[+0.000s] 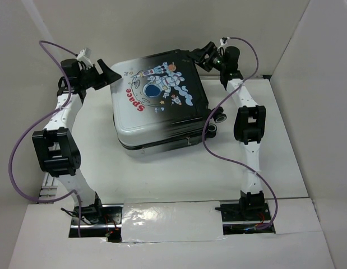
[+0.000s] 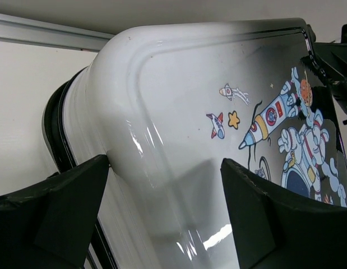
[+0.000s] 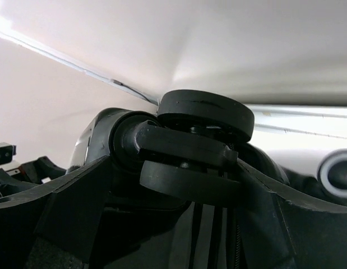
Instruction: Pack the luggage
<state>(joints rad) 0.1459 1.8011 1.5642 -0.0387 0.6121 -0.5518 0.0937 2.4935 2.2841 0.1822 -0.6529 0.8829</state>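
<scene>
The luggage (image 1: 156, 106) lies flat and closed in the middle of the table, astronaut print and red "SPACE" facing up. My left gripper (image 1: 109, 73) is open at its far left corner. In the left wrist view the white shell corner (image 2: 179, 101) sits between the spread fingers (image 2: 66, 207), with my left gripper (image 2: 165, 216) holding nothing. My right gripper (image 1: 198, 56) is open at the far right corner. In the right wrist view a black double wheel (image 3: 204, 115) sits just above my right gripper (image 3: 173, 224), between its fingers (image 3: 78, 202). The lining is hidden.
White walls close in the table at the back and on both sides. Another black wheel (image 1: 220, 116) sticks out at the luggage's right side, close to the right arm's forearm. A purple cable loops from each arm.
</scene>
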